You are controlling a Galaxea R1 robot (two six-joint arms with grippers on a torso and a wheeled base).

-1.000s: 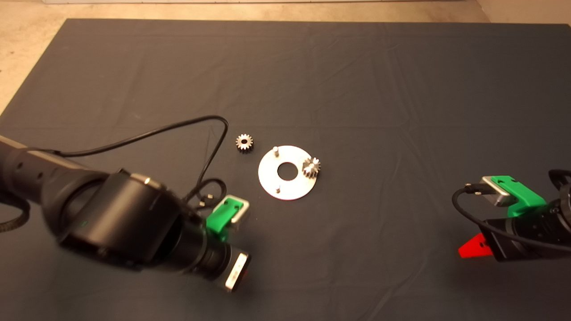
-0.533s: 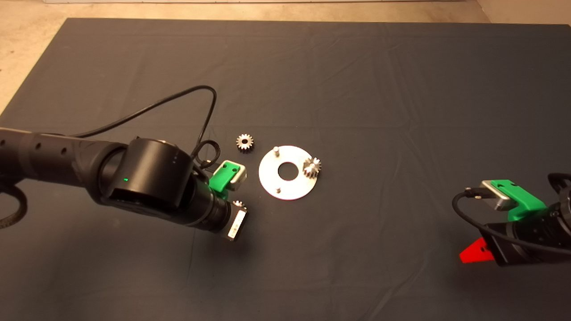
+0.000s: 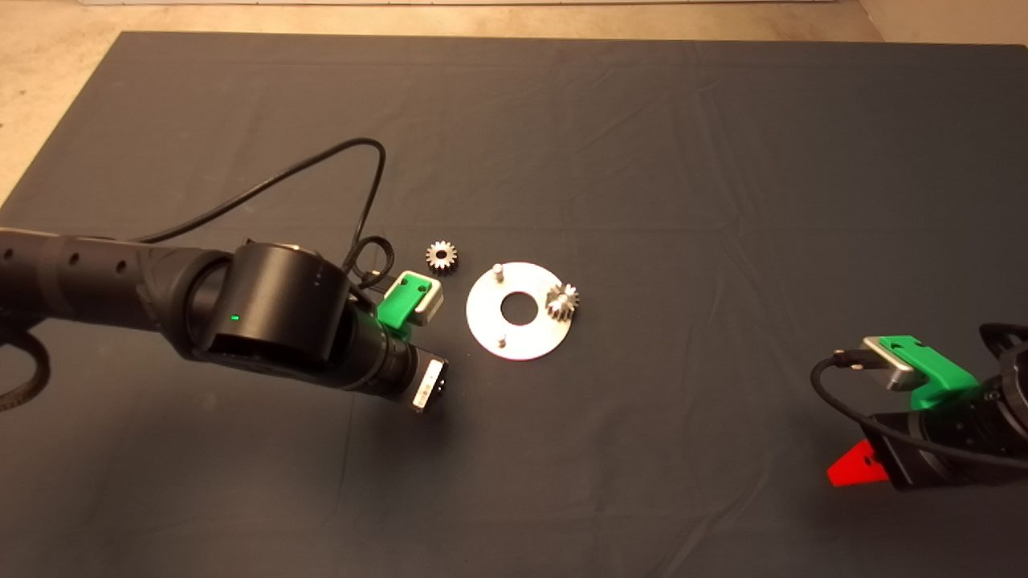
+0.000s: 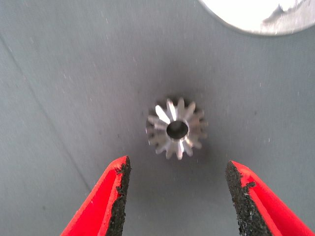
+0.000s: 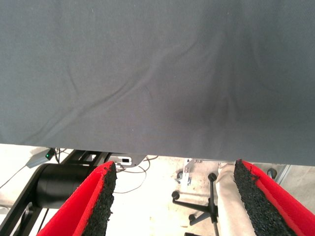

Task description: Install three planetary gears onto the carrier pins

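Planetary gears: three in all. One (image 3: pixel 562 303) sits on the right-hand carrier pin of the disc; one (image 3: pixel 441 256) lies loose on the mat just far-left of the disc; the third (image 4: pixel 176 129) lies flat on the mat under the left gripper, hidden from the head view by the arm.
Carrier pins: three on the round silver disc (image 3: pixel 490 321); two stand bare, the far-left pin (image 3: pixel 498 271) and the near pin (image 3: pixel 501 343).
Left gripper (image 4: pixel 174 196): hovers over the mat just left of the disc, fingers spread wide on either side of the third gear, touching nothing.
What has changed: over the last second the left arm has swung up from nearer the counter's near edge and settled above that gear, covering it in the head view.
Meaning for the task: one of three gears installed; the left arm looks lined up to descend and pinch the second.
Right gripper (image 5: pixel 172 201): parked at the near-right edge of the mat (image 3: pixel 723 160), fingers spread and empty; it has drifted slightly nearer.
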